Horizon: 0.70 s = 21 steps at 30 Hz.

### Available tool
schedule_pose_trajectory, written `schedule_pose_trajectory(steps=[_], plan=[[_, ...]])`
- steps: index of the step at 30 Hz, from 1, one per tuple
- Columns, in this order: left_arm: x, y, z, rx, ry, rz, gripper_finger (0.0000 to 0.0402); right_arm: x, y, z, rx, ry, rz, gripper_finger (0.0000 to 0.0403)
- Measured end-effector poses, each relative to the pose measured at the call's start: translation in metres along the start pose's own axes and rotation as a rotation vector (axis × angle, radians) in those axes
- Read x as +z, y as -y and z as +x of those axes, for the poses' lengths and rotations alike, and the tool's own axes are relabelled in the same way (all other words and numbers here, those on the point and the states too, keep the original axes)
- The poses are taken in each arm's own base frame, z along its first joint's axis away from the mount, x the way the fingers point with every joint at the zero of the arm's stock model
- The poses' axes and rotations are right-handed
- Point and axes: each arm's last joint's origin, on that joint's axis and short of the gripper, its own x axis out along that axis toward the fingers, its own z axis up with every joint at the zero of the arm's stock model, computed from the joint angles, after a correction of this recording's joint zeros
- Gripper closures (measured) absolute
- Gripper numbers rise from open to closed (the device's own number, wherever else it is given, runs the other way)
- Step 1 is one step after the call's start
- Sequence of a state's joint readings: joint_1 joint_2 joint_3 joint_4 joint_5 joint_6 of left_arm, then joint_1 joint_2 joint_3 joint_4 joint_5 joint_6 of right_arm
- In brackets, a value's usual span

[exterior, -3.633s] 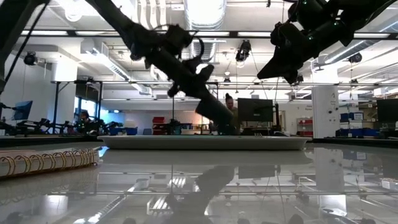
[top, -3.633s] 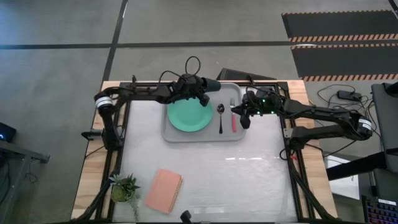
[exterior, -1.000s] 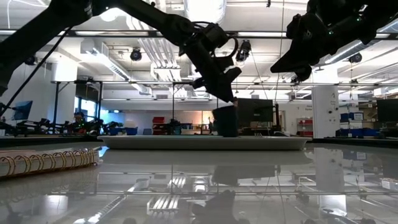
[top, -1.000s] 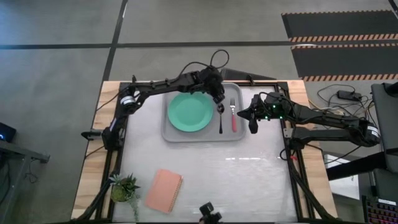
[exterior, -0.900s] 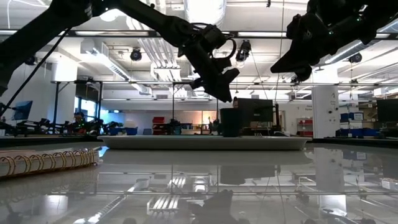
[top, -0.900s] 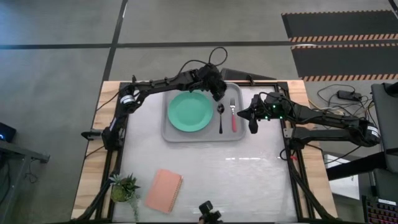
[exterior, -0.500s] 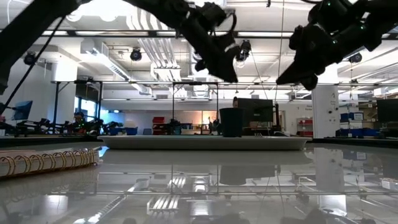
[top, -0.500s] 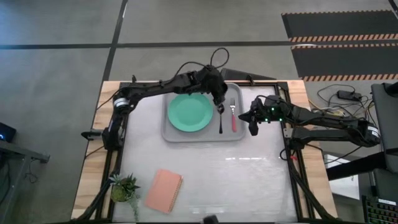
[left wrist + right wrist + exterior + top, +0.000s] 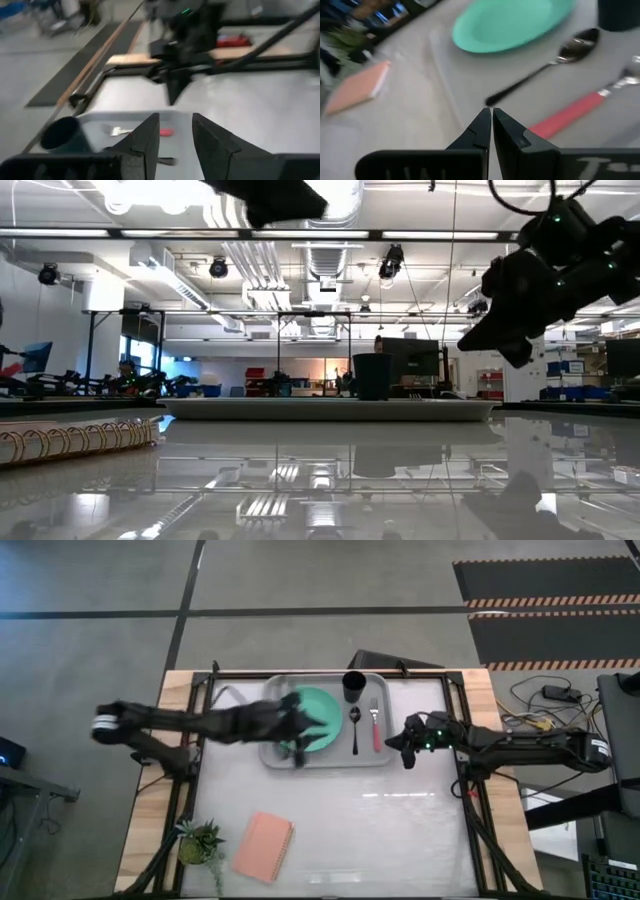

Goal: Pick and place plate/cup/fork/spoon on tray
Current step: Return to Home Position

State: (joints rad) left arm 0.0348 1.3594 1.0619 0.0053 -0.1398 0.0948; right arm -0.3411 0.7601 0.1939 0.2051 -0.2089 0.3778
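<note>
The light-grey tray (image 9: 275, 755) lies at the table's far middle. On it are the mint-green plate (image 9: 322, 705), the dark cup (image 9: 354, 686) standing upright at the far rim, the black spoon (image 9: 355, 730) and the red-handled fork (image 9: 376, 726). My left gripper (image 9: 298, 740) hovers open over the plate's near side with nothing between its fingers (image 9: 150, 137). My right gripper (image 9: 405, 747) hangs shut just right of the tray, near the fork (image 9: 575, 112), and holds nothing. The low view shows the cup (image 9: 372, 376) on the tray (image 9: 330, 409).
A salmon-pink pad (image 9: 263, 847) and a small potted plant (image 9: 200, 840) sit near the table's near left corner. The table's middle and near right part is a bare glossy white surface.
My left gripper has risen from above the cup and swung toward the table's left and near side, and now hangs over the plate. The cup now stands upright on the tray. My right gripper has sunk a little beside the tray.
</note>
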Motion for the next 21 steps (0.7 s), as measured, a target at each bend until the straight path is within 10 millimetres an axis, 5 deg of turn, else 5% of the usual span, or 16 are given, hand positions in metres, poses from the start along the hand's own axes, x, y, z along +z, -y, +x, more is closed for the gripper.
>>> schedule_pose_trajectory(steps=[5,10,21], plan=[[-0.039,0.028,-0.059,-0.122,0.107,-0.011,0.0304,-0.008,-0.011,0.001,0.125,0.112,-0.088,0.0394],[-0.080,0.030,-0.106,-0.178,0.238,-0.041,0.0304,-0.002,-0.025,-0.003,0.208,0.230,-0.287,0.0394],[-0.150,0.013,-0.164,-0.177,0.459,-0.155,0.0304,0.010,-0.034,-0.015,0.247,0.347,-0.529,0.0394]])
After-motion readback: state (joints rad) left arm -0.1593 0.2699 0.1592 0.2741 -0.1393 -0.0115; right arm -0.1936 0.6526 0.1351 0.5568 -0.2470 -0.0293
